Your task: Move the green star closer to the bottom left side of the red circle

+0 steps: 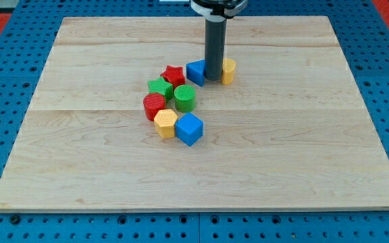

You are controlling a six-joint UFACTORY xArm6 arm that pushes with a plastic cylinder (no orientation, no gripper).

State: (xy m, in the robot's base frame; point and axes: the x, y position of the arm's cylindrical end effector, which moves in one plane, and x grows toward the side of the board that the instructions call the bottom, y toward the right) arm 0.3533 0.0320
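The green star (159, 88) lies left of the board's middle, touching the red circle (154, 106) just below it and a green circle (184, 98) to its right. A red star (173, 75) sits just above the green star. My tip (213, 77) stands at the view's upper middle, between a blue block (196, 71) on its left and a yellow block (228, 71) on its right. The tip is well to the right of and above the green star.
A yellow hexagon (165, 123) and a blue cube (189, 128) lie just below the red circle. The wooden board (302, 135) rests on a blue perforated table.
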